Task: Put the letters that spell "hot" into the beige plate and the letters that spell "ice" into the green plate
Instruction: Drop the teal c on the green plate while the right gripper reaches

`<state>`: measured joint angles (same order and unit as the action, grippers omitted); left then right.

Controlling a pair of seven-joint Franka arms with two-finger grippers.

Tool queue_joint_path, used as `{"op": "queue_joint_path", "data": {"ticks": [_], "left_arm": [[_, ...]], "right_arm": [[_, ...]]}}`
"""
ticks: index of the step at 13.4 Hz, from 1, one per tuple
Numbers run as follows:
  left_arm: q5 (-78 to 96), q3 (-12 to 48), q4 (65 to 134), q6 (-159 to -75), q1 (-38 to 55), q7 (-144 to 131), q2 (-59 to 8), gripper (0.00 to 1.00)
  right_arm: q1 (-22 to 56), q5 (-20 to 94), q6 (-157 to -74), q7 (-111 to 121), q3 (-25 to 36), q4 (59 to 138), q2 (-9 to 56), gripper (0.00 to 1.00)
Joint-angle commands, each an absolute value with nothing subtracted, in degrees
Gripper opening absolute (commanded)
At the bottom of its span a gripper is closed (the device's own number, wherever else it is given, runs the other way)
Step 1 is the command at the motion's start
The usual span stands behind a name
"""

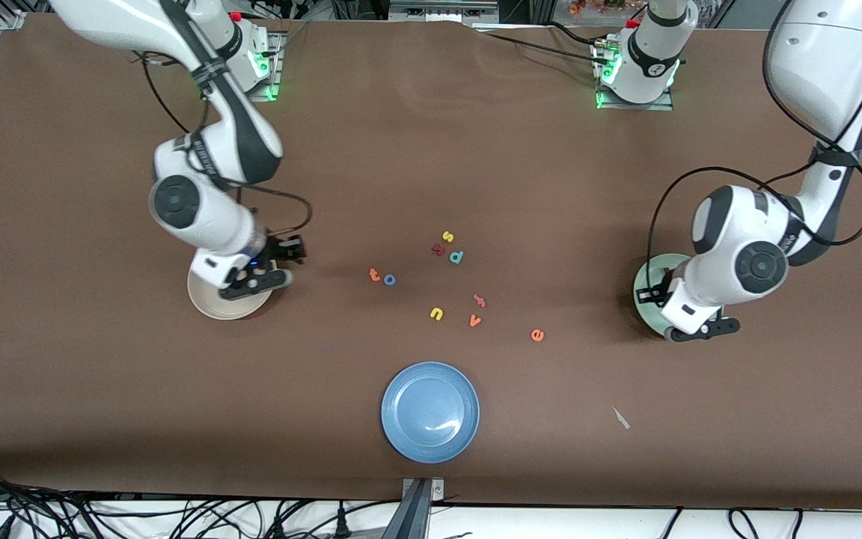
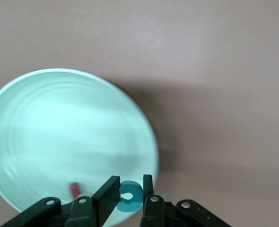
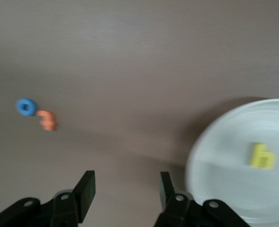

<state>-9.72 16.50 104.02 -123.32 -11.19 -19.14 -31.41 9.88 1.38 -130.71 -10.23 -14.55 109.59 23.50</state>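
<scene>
While the right gripper [image 3: 125, 191] hangs with jaws wide and empty over the beige plate [image 1: 210, 305], where the yellow h [image 3: 263, 156] lies, orange t [image 1: 374, 275] and blue o [image 1: 390, 280] touch mid-table, t's stem toward ten o'clock. Orange e [image 1: 537, 335] lies at four o'clock from them. Over the green plate [image 1: 644, 288], the left gripper [image 2: 130, 194] pinches the teal c [image 2: 130, 196] above the dark red i [image 2: 75, 189].

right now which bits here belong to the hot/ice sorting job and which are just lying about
Job:
- beige plate, yellow h in it
- green plate, red i in it
- teal c in left gripper
- orange t, blue o, orange e

Lying about:
- blue plate
- s, d, u, v
</scene>
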Motion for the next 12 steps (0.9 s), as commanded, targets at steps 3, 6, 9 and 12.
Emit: {"op": "queue_joint_path", "data": {"ticks": [3, 6, 9, 12], "left_arm": [[-10.7, 17.0, 103.2, -123.1, -14.0, -11.8, -35.5, 0.40], [-10.2, 17.1, 102.8, -123.0, -14.1, -12.5, -34.6, 1.00], [-9.8, 19.8, 100.6, -122.8, -12.7, -22.2, -33.0, 1.00], [-9.8, 22.1, 95.2, -122.8, -9.0, -36.5, -34.7, 1.00]], "right_arm": [[17.6, 1.5, -134.2, -22.0, -14.1, 104.9, 29.1, 0.64], [20.9, -0.7, -139.6, -24.9, -14.1, 103.5, 33.5, 0.63], [23.7, -5.5, -142.3, -27.6, -13.1, 100.6, 37.9, 0.63], [23.9, -7.6, -142.3, -27.6, -12.3, 100.3, 38.4, 0.62]]}}
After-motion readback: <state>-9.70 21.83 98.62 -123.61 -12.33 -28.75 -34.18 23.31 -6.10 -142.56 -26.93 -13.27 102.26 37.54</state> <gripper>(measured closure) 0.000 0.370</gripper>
